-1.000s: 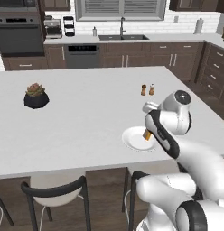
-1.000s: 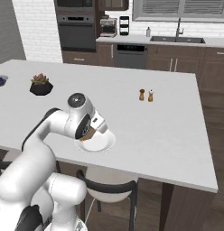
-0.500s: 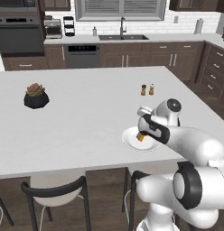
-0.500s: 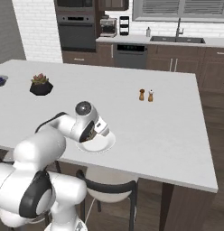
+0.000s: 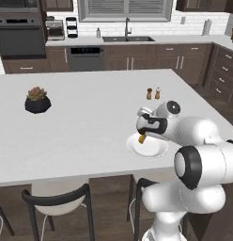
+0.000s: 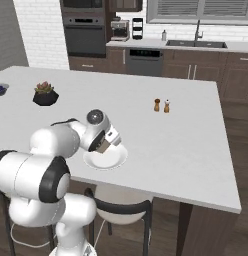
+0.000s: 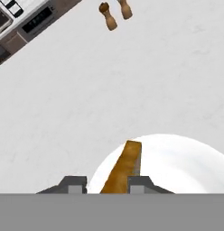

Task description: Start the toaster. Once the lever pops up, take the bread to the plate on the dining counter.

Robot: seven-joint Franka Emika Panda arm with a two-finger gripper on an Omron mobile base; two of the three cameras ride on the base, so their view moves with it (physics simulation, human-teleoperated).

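Observation:
A tan bread slice (image 7: 123, 165) with a brown crust stands on edge between my fingertips, with my gripper (image 7: 107, 181) shut on it. It hangs just over the left part of the round white plate (image 7: 190, 158). In the left base view the gripper (image 5: 143, 137) holds the bread (image 5: 142, 139) over the plate's (image 5: 155, 150) far-left part. From the right base view, gripper (image 6: 104, 145) and bread (image 6: 102, 146) hover over the plate (image 6: 115, 159). The plate lies on the white dining counter (image 5: 90, 108) near its front edge. The toaster is out of view.
Two small shakers (image 5: 152, 93) stand on the counter beyond the plate. A dark pot with a plant (image 5: 37, 100) sits at the far left. Black chairs (image 5: 57, 197) stand under the counter's front edge. The sink and ovens line the back wall.
The hand with the bread has shifted a little to the left over the plate, and the arm's elbow has folded higher and closer to the base.

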